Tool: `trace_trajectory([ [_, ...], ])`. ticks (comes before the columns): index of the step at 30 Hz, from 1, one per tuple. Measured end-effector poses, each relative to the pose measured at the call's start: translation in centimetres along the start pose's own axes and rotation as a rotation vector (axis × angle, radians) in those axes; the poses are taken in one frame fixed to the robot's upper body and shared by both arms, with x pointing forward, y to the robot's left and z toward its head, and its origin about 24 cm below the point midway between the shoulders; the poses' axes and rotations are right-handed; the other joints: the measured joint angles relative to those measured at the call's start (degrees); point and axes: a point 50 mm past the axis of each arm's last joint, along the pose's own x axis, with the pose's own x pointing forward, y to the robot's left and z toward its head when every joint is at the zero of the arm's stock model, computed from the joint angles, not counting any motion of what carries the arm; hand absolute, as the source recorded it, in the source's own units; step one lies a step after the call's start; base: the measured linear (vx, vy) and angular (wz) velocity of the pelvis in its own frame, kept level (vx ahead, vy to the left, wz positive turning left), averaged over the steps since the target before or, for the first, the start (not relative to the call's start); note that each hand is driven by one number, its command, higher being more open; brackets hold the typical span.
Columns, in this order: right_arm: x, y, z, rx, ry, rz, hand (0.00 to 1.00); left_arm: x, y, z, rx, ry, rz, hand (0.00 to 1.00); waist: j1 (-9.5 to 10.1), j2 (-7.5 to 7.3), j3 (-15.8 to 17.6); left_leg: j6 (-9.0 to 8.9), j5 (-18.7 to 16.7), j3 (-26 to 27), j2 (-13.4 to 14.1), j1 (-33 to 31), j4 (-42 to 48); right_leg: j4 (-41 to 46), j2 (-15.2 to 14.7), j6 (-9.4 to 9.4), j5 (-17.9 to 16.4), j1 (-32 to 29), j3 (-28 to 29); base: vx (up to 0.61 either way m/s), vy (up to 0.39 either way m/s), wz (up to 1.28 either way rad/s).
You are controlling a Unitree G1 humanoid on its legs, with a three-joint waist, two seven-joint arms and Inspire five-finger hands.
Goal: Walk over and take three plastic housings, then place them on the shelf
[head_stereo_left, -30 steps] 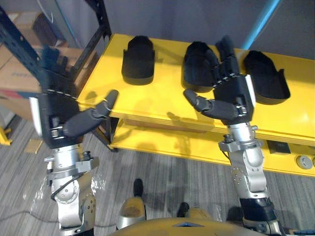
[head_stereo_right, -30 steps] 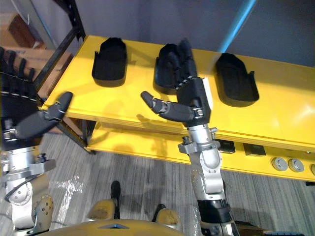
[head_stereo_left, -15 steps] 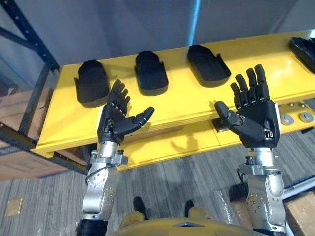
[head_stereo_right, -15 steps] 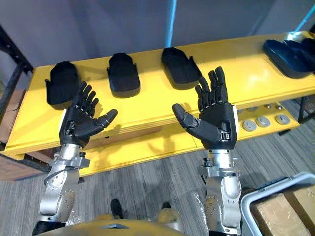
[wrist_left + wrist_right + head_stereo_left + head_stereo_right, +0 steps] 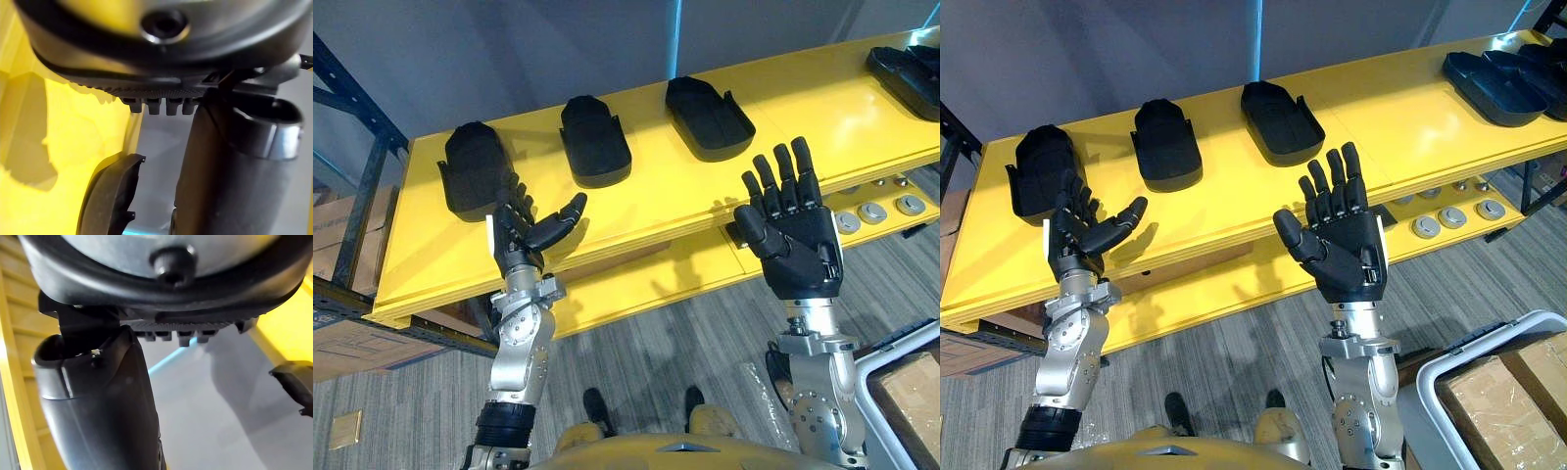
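Facing several housings (image 5: 595, 140) on yellow counter (image 5: 646, 211); both robot hands (image 5: 530, 227) (image 5: 793, 235) spread, empty; stage probably ambiguous.

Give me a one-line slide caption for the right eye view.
Both open hands, left hand and right hand, raised before a yellow table holding several black plastic housings in a row.

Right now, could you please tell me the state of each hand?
Left hand: open, fingers spread, holding nothing, raised in front of the yellow table.
Right hand: open, fingers straight, holding nothing.
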Motion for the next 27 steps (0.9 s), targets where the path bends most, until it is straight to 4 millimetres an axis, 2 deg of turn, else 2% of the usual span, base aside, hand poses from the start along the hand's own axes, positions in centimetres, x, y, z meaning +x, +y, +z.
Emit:
trace_trajectory([
  [8, 0.7, 1.2, -0.7, 0.037, 0.022, 0.068, 1.00, 1.5, -0.8, -1.0, 0.053, 0.032, 0.010, 1.00, -0.47, 0.64, 0.9, 0.04, 0.1, 0.0, -0.1, -0.4, 0.0, 1.7, -0.2, -0.24, -0.7, -1.3, 0.2, 0.00, 0.000, 0.00],
  [12, 1.1, 1.5, -0.6, 0.036, 0.010, 0.103, 1.00, 2.5, -0.2, -2.2, 0.105, 0.081, 0.028, 1.00, -1.47, 0.67, 1.9, 0.10, 0.3, 0.2, -0.1, -0.4, 0.0, 2.7, -0.2, -0.31, -1.0, -1.8, 0.4, 0.00, 0.002, -0.02],
  [17, 1.1, 1.5, -0.6, 0.071, 0.013, 0.121, 1.00, 4.4, 0.9, -2.0, 0.132, 0.065, 0.066, 1.00, -1.90, 1.31, 2.8, 0.12, 0.3, 1.6, -0.1, 0.0, 0.0, 4.1, -0.2, -0.31, -1.3, -2.9, 1.9, 0.00, 0.010, -0.12],
  [21, 1.1, 1.5, -0.6, 0.057, 0.034, 0.156, 1.00, 4.9, 1.3, -2.1, 0.130, 0.063, 0.088, 1.00, -2.90, 1.36, 2.8, 0.08, 0.3, 1.6, -0.1, 0.0, 0.0, 4.8, -0.3, -0.08, -2.0, -3.4, 2.0, 0.00, 0.001, -0.01],
  [27, 1.1, 1.6, -0.6, 0.058, 0.040, 0.178, 1.00, 6.0, 1.9, -1.7, 0.072, 0.054, 0.144, 1.00, -3.18, 2.13, 4.3, -0.28, 0.1, 1.8, 0.0, 0.1, 0.0, 5.8, -0.3, -0.19, -2.3, -4.0, 2.4, 0.00, -0.001, -0.02],
])
